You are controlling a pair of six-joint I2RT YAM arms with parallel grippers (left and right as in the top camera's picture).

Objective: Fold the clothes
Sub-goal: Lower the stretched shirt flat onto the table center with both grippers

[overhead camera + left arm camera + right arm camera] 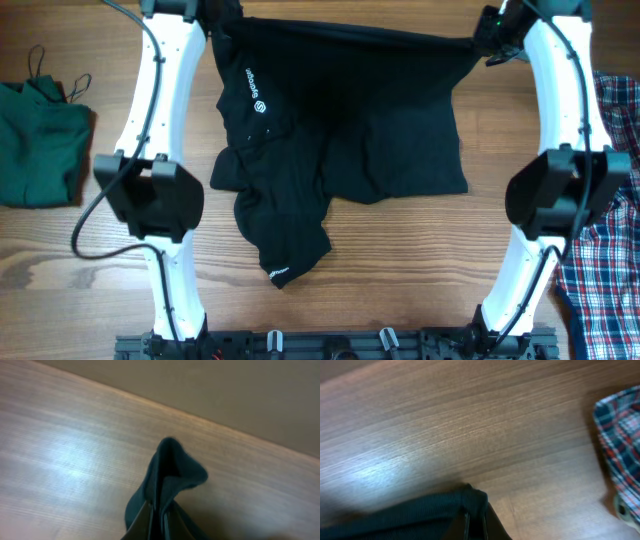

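- Bench (400,270): brown wood-grain top; a pale glare patch shows in both wrist views;
- black shirt (340,150): rumpled across mid-bench; white logo near its left side; one part trails toward the arms' bases;
- green top (40,145): bunched at the left edge, thin straps showing;
- plaid shirt (610,250): heaped at the right edge, partly out of frame

Bare tabletop (420,270) along the near edge, right of centre. Blocked at the far edge by the black shirt (350,130), at the left edge by the green top (38,145), at the right edge by the plaid shirt (610,240).
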